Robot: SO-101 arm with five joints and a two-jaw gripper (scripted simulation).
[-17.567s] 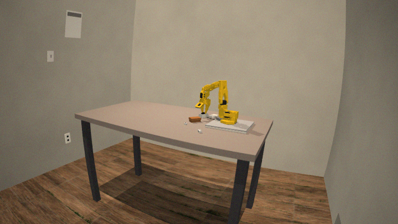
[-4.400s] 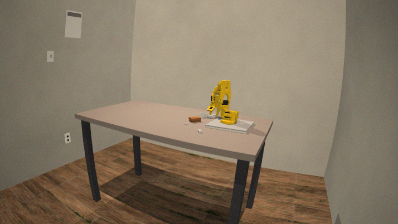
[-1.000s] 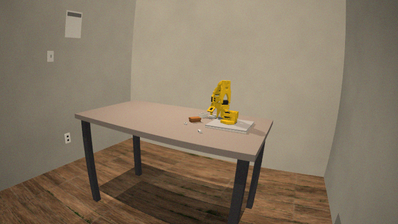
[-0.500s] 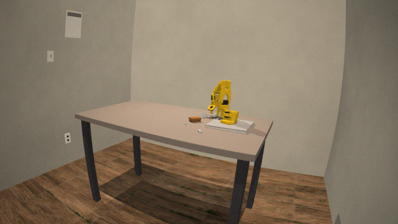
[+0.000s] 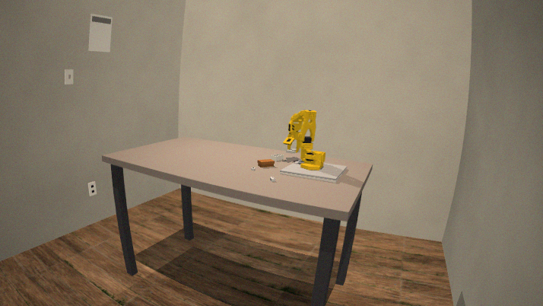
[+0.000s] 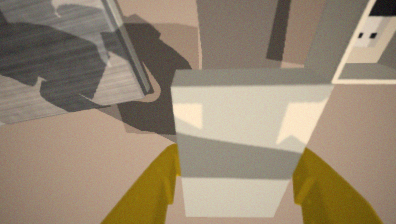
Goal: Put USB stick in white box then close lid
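The table (image 5: 198, 167) is carrying the yellow arm (image 5: 304, 133), which is reaching down over the white box (image 6: 367, 55); the box is lying open up and to the right of the fingers, USB stick (image 6: 367, 36) already inside. The gripper (image 6: 235, 185) is clamping the white lid (image 6: 245, 130), held off the tabletop, long axis pointing away from the wrist.
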